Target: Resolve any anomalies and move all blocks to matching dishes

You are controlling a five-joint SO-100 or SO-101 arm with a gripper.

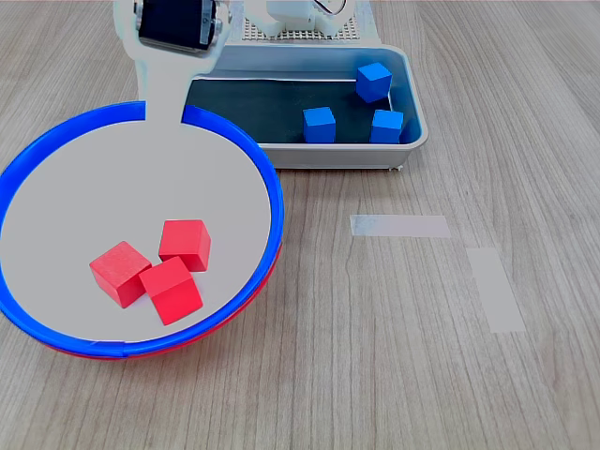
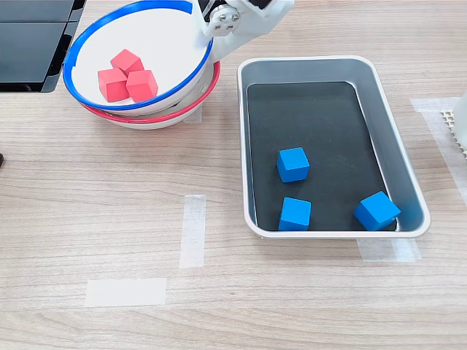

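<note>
The blue-rimmed dish (image 1: 94,187) (image 2: 160,44) sits stacked inside the red-rimmed dish (image 1: 94,354) (image 2: 168,115), of which only a strip of rim shows underneath. Three red blocks (image 1: 173,289) (image 2: 127,62) lie together in the blue-rimmed dish. Three blue blocks (image 1: 319,124) (image 2: 292,164) lie apart in the grey metal tray (image 1: 328,155) (image 2: 314,64). My white gripper (image 1: 164,111) (image 2: 206,45) is at the blue-rimmed dish's rim on the tray side, shut on it, with one finger lying over the rim. That side of the dish looks slightly raised.
Strips of pale tape (image 1: 400,226) (image 2: 193,230) are stuck on the wooden table. A dark panel (image 2: 33,44) lies at the second exterior view's top left, next to the dishes. The arm's base (image 1: 300,19) stands behind the tray.
</note>
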